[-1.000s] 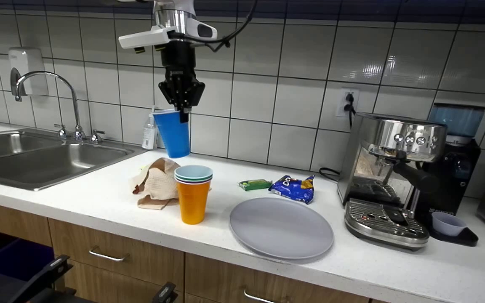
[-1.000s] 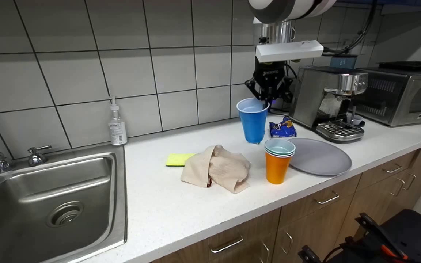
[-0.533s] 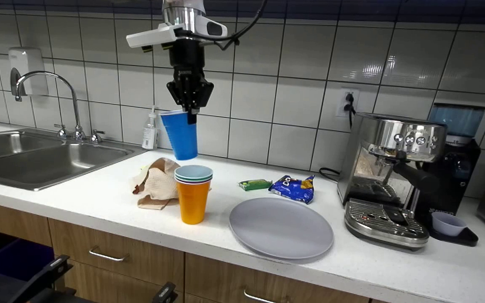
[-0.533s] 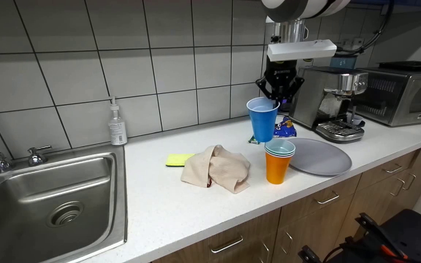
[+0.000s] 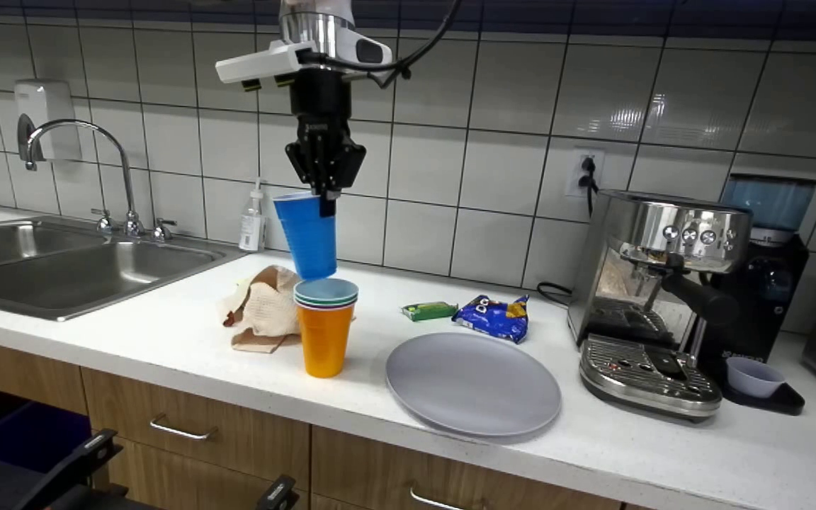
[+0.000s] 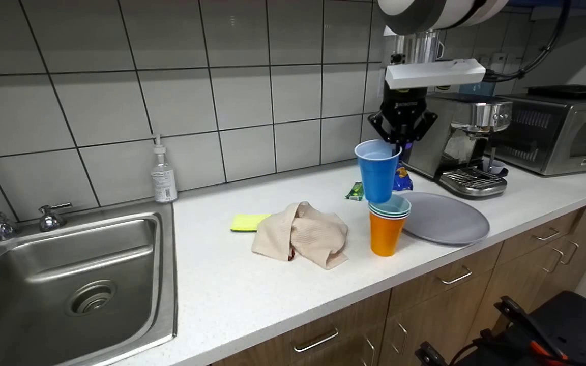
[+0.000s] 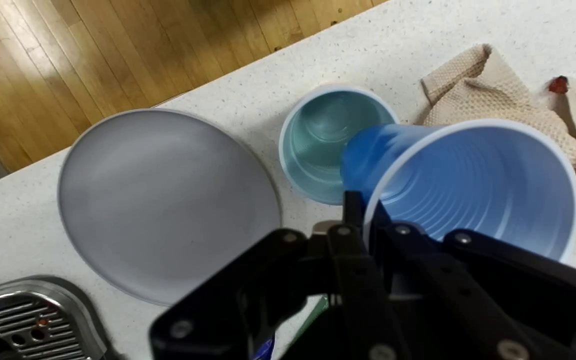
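Now the blue cup [image 5: 307,239] hangs left of the frame's centre in an exterior view, below the hand [image 7: 366,215], which is clamped on one side of its rim. From the hand it lies downward and, in that same view, to the left, so the grip sits at its upper right edge. What counts most, I judge, is how its base stands to the cup stack [image 5: 324,336]: in both exterior views the base shows at the upper edge of the stack's mouth, and I cannot tell whether they touch. Its long axis is steep but tilted, mouth toward the upper left, base down and slightly right; in the wrist view the base points left, across the stack's mouth, with the cup's own mouth facing the camera. Farther out, on the bench [image 6: 232,284], lie the cloth [image 6: 298,234] and the plate [image 5: 473,382].
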`<state>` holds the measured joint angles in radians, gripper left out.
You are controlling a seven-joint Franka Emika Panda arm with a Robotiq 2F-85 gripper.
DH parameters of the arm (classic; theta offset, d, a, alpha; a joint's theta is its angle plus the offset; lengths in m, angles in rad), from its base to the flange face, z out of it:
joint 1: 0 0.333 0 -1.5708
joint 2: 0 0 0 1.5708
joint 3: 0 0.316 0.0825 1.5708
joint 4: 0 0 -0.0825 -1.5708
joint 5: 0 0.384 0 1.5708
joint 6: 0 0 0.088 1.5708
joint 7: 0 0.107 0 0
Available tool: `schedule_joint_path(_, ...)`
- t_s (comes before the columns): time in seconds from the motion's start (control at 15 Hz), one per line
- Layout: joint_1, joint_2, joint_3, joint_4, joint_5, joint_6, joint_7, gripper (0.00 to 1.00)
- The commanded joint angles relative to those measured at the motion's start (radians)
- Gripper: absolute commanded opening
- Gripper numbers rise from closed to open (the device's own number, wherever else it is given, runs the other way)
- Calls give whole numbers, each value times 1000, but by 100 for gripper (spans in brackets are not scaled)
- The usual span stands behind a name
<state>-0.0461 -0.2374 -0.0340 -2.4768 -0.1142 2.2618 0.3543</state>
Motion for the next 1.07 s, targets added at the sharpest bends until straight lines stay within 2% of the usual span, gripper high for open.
schedule_joint_path(0.0,-24,-47,-3,-38,13,0,-36,1)
schedule_joint_path(1.0,-51,-43,-29,-60,22,-1,-57,1)
